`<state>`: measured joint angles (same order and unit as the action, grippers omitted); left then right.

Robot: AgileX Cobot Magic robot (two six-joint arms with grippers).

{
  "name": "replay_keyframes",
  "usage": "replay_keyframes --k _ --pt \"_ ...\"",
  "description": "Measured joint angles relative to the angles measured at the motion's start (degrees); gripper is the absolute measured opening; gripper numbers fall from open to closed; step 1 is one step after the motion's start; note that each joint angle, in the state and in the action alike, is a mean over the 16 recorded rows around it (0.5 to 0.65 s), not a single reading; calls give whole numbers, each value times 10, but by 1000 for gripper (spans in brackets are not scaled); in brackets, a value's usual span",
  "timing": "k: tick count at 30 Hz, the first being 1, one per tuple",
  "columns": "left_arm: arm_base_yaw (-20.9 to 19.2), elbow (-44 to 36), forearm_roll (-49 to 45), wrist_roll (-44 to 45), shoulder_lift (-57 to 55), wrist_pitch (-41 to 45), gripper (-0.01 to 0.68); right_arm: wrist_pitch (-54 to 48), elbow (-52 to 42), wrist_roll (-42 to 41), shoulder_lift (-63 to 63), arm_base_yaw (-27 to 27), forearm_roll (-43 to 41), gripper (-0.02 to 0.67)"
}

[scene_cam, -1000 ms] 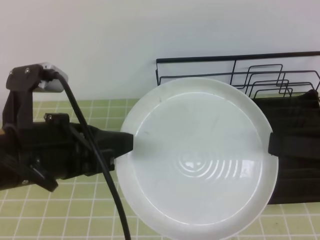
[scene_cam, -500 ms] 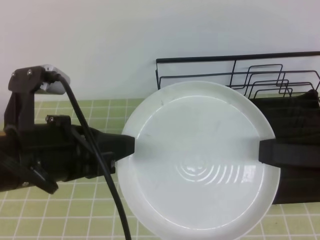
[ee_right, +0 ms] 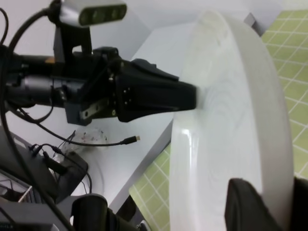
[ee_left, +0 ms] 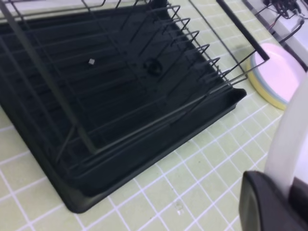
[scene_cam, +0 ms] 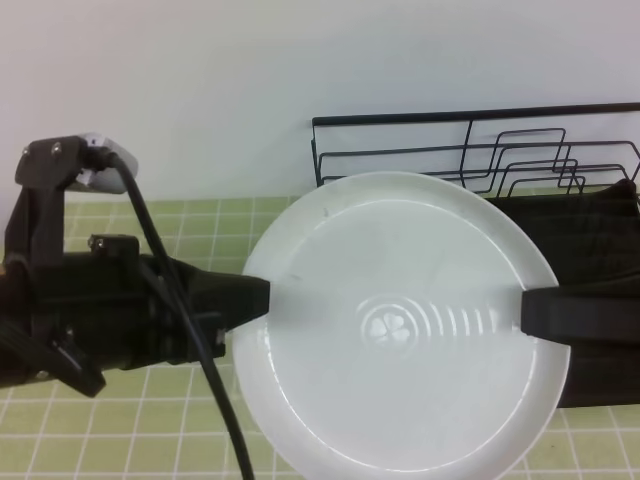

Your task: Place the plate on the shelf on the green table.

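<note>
The plate (scene_cam: pixel 400 325) has dropped a little lower in the high view than it was a moment ago, and it now covers more of the near green tiles. A small clover-shaped glint now shows in its middle rings.

The left gripper (scene_cam: pixel 262 298) pinches the plate's left rim, and its dark fingers (ee_left: pixel 269 204) are closed on the white edge. The right gripper (scene_cam: pixel 528 312) pinches the right rim, and its black fingertips (ee_right: pixel 248 204) are clamped over the edge. Both hold the plate up in the air, in front of the shelf (scene_cam: pixel 585 240).

The plate is smooth, shiny, round and white, with a low raised rim. The shelf is a black ribbed tray (ee_left: pixel 115 110) with thin bent wires and a wire back rail. The green table (scene_cam: pixel 130 440) is made of small square tiles with white lines.
</note>
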<state>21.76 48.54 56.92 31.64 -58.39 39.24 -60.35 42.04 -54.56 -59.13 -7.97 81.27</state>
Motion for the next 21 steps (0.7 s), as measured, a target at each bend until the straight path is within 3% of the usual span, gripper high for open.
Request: replay_keyframes --k 5,15,21 --pt "0 0 15 5 0 13 118 7 0 -4 0 0 -22 5" --pt "0 0 52 8 0 47 395 70 0 -15 1 0 -93 0" --pt "0 0 71 11 2 63 459 144 1 -10 2 1 -164 0"
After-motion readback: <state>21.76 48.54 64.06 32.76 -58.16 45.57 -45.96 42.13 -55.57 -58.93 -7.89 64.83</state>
